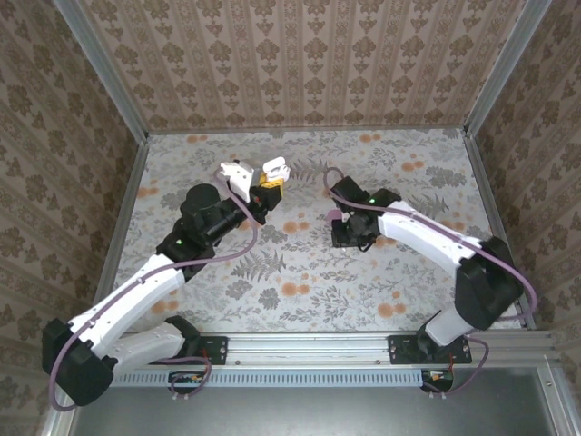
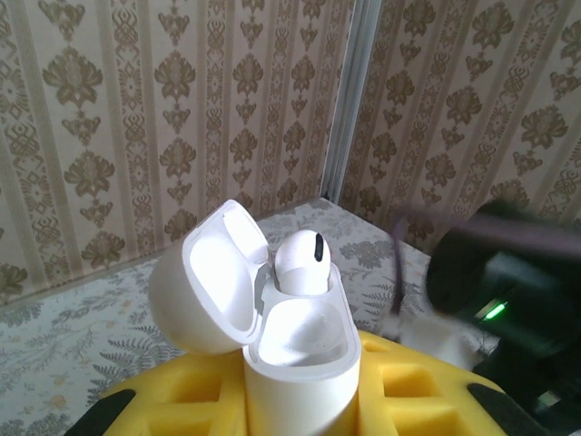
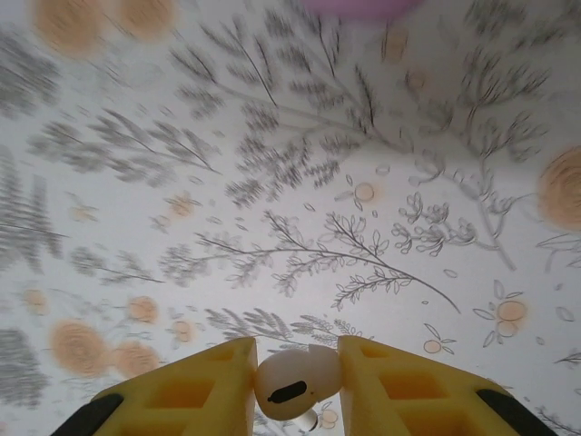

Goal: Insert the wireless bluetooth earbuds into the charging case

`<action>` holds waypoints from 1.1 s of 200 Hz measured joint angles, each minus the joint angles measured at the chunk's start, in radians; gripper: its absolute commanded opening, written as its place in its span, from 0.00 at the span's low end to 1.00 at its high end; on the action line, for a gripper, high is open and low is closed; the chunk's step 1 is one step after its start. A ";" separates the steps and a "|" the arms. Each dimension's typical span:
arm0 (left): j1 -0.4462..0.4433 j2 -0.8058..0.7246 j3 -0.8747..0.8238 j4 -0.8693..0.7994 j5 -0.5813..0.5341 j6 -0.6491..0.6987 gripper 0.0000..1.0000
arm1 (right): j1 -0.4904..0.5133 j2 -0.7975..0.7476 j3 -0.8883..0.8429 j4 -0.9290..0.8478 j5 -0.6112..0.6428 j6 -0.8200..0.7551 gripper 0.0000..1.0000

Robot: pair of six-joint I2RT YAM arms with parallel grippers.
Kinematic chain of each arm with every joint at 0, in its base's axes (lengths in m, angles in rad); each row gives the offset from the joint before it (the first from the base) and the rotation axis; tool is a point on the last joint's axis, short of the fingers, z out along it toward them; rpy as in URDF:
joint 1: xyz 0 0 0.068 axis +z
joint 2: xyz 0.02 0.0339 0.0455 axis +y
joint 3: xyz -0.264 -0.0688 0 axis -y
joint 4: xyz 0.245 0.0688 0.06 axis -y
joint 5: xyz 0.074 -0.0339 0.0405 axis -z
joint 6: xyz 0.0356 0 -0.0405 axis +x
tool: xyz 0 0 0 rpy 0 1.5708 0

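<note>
The seemingly light, slippery earbud (image 3: 292, 388) is pinched at its bulb by the right gripper (image 3: 297, 361), while the charging case (image 2: 304, 359) is clamped by the left gripper (image 2: 304, 395).

White charging case (image 2: 304, 363) and earbuds (image 3: 292, 381), yellow end effector fingers (image 3: 182, 395), bench (image 1: 300, 272) all grey ferns and orange flowers, beige damask walls (image 1: 300, 54).

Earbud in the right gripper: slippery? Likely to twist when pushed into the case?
Probably slippery: the earbud looks smooth, glossy and rounded, pinched in the right gripper by yellow fingers, so it may twist or pop out. Likely stiff and light: a tiny hard shell. Dropped on the table, it would probably roll.
</note>
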 measured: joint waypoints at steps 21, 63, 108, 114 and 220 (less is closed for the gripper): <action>0.000 0.052 0.000 0.036 0.018 -0.029 0.25 | 0.000 -0.100 0.072 0.002 0.023 0.000 0.31; -0.005 0.145 0.000 0.095 0.056 -0.071 0.25 | 0.000 -0.219 0.222 0.029 0.025 0.008 0.31; -0.049 0.196 0.000 0.160 0.081 -0.081 0.25 | 0.000 -0.267 0.275 0.130 0.011 0.042 0.30; -0.056 0.201 0.000 0.170 0.083 -0.080 0.25 | 0.000 -0.267 0.278 0.143 0.006 0.047 0.30; -0.125 0.257 0.000 0.288 0.089 -0.072 0.25 | 0.026 -0.207 0.281 0.320 -0.077 0.140 0.30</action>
